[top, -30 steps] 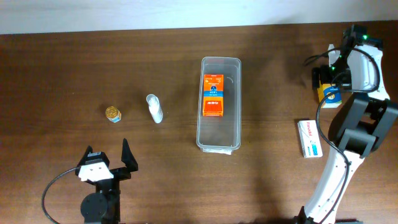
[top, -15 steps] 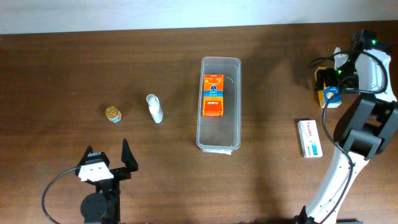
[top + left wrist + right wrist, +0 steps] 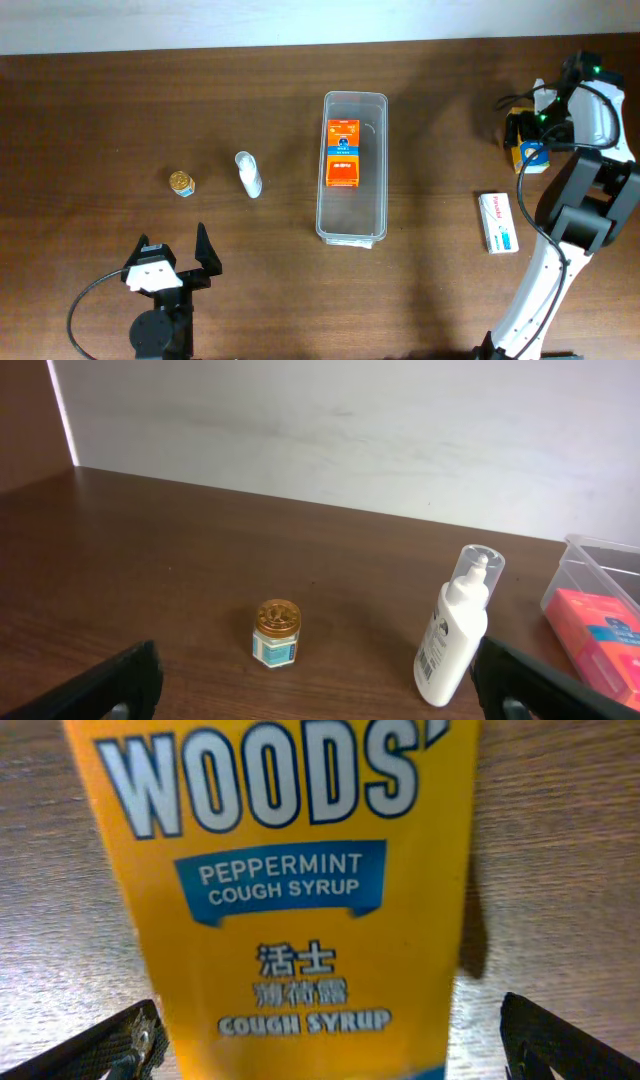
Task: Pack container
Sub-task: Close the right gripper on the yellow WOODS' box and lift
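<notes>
The clear plastic container [image 3: 352,165] lies lengthwise at the table's middle with an orange box [image 3: 342,153] inside; its corner shows in the left wrist view [image 3: 600,575]. My right gripper [image 3: 528,138] is at the far right, open, its fingers on either side of a yellow cough syrup box [image 3: 290,890] that fills the right wrist view. My left gripper [image 3: 172,262] is open and empty near the front left edge.
A small gold-lidded jar [image 3: 181,183] and a white bottle [image 3: 248,174] lie left of the container; both show in the left wrist view, jar [image 3: 277,632] and bottle [image 3: 455,630]. A white flat box [image 3: 497,222] lies at the right front.
The right gripper has shifted slightly right and lower over the yellow box. The left arm has not moved.
</notes>
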Available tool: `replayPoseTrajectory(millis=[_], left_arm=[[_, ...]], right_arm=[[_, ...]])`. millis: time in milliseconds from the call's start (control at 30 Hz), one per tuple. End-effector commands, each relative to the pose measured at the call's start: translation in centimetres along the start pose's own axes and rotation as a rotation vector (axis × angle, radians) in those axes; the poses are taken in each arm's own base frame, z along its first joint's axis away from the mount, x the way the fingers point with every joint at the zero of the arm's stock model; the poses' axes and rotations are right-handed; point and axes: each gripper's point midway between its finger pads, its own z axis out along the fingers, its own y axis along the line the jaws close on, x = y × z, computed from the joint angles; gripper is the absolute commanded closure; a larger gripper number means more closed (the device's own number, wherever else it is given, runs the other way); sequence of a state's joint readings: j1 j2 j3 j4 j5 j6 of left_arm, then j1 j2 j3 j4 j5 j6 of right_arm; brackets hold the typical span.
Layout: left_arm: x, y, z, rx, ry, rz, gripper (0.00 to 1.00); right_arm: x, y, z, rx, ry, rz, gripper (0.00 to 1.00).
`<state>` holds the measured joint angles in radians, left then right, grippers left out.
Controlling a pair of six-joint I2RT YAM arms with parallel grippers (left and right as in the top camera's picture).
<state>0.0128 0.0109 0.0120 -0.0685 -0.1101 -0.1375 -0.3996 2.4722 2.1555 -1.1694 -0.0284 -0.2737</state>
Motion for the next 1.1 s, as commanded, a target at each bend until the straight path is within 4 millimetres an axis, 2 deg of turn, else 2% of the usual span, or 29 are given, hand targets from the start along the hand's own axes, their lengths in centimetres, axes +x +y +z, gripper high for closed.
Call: replayPoseTrajectory(millis=[0, 267, 433, 533, 600, 633, 767, 833, 933, 1067], left_arm=[[0.0, 0.3, 0.0, -0.013, -0.003, 0.016, 0.01], [0.0, 0.3, 0.0, -0.013, -0.004, 0.016, 0.01], [0.0, 0.3, 0.0, -0.013, -0.003, 0.016, 0.01], [0.0, 0.3, 0.0, -0.013, -0.004, 0.016, 0.01], [0.0, 0.3, 0.0, -0.013, -0.004, 0.016, 0.01], [0.0, 0.3, 0.0, -0.013, -0.004, 0.016, 0.01], [0.0, 0.3, 0.0, -0.013, -0.003, 0.016, 0.01], [0.0, 0.3, 0.0, -0.013, -0.003, 0.016, 0.01], [0.0, 0.3, 0.0, -0.013, -0.003, 0.016, 0.01], [0.0, 0.3, 0.0, -0.013, -0.003, 0.016, 0.01]], right_arm=[[0.5, 0.4, 1.1, -0.020, 0.024, -0.010, 0.00], [0.5, 0.4, 1.2, -0.021, 0.025, -0.010, 0.07], [0.5, 0.4, 1.2, -0.021, 0.025, -0.006, 0.23], [0.5, 0.4, 1.2, -0.021, 0.025, -0.006, 0.30], [0.4, 0.4, 1.2, -0.020, 0.024, -0.006, 0.40], [0.4, 0.4, 1.2, -0.020, 0.024, -0.006, 0.42], [0.3, 0.3, 1.0, -0.019, 0.019, 0.003, 0.42], [-0.1, 0.2, 0.6, -0.016, 0.006, 0.028, 0.42], [-0.9, 0.2, -0.5, -0.011, -0.027, 0.045, 0.49], [-1.7, 0.5, -2.5, -0.006, -0.051, 0.042, 0.50]])
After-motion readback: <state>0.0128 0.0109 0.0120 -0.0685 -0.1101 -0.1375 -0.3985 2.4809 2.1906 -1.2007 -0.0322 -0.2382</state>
